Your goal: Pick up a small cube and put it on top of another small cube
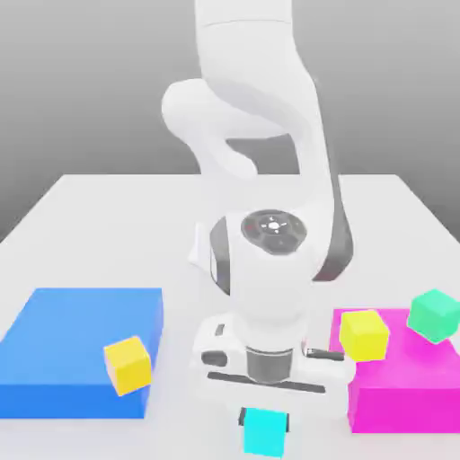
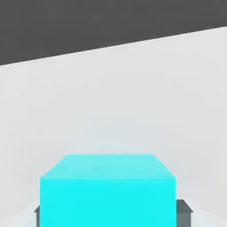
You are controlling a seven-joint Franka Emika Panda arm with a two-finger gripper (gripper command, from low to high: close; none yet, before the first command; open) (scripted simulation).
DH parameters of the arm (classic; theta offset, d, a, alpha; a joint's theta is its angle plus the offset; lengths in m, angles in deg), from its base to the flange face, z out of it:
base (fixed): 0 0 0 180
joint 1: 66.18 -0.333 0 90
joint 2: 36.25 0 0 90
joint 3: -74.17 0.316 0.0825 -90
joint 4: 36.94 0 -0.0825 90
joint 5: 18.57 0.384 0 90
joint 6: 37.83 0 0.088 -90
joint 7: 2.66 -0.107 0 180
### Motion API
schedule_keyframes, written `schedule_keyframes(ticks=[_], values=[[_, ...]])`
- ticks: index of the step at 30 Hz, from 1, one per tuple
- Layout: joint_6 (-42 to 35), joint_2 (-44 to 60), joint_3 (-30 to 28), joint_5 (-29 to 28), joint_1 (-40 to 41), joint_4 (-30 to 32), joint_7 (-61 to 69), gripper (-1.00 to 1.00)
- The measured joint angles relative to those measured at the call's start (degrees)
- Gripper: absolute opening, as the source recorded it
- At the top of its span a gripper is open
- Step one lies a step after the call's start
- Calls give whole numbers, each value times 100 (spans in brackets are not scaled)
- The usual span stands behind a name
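The cyan cube (image 1: 265,434) is at the near side of the table (image 1: 117,232), pinched between the fingers of the gripper (image 1: 265,420). To the exterior view's right are a yellow cube (image 1: 364,336) and, farther right, the sea-green cube (image 1: 435,315), both by the magenta block (image 1: 404,395). At left, an orange-yellow cube (image 1: 128,366) appears against the blue block (image 1: 76,359).
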Motion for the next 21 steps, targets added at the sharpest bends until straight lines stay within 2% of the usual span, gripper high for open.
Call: schedule_keyframes(ticks=[2, 7, 12, 18, 21], values=[[-21, -22, 12, 7, 11, 5, 6, -100], [-729, -928, 239, 259, 149, 185, 214, -100], [-1533, -1786, 980, 336, -622, 70, 94, -100], [-2812, -2898, 1465, 1042, -1987, 8, 881, -100], [-2676, -2852, 1566, 1024, -2131, 133, 1077, -100]])
